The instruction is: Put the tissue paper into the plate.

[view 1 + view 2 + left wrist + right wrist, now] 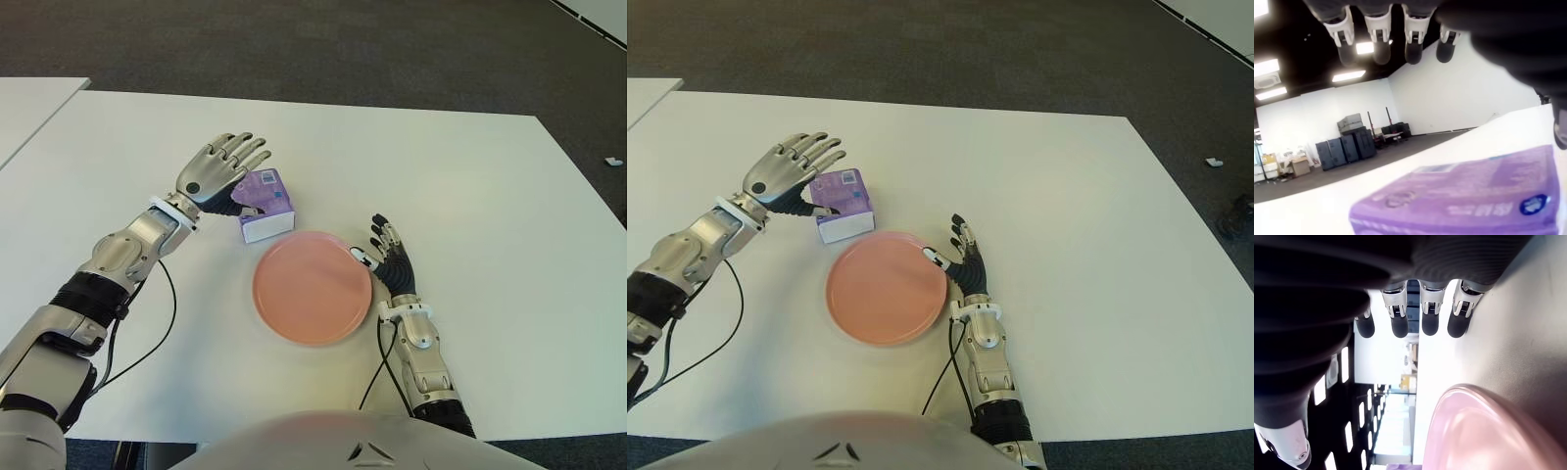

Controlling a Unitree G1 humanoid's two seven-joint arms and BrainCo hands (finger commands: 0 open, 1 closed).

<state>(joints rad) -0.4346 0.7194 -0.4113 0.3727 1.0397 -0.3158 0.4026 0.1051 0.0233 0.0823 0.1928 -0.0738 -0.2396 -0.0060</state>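
Observation:
The tissue pack (266,203) is a purple and white box lying on the white table (470,176), just behind the left rim of the round pink plate (312,289). The plate holds nothing. My left hand (243,176) is over the left side of the pack, four fingers (1380,46) stretched out above it and the thumb over its top near the front edge; it is open and not gripping. In the left wrist view the pack (1469,198) fills the lower part. My right hand (372,243) shows at the plate's right rim, fingers (1399,323) relaxed and holding nothing.
A second white table (29,103) adjoins at the far left. A black cable (168,304) hangs from my left forearm over the table. Dark carpet lies beyond the far edge. Bare tabletop stretches right of the plate.

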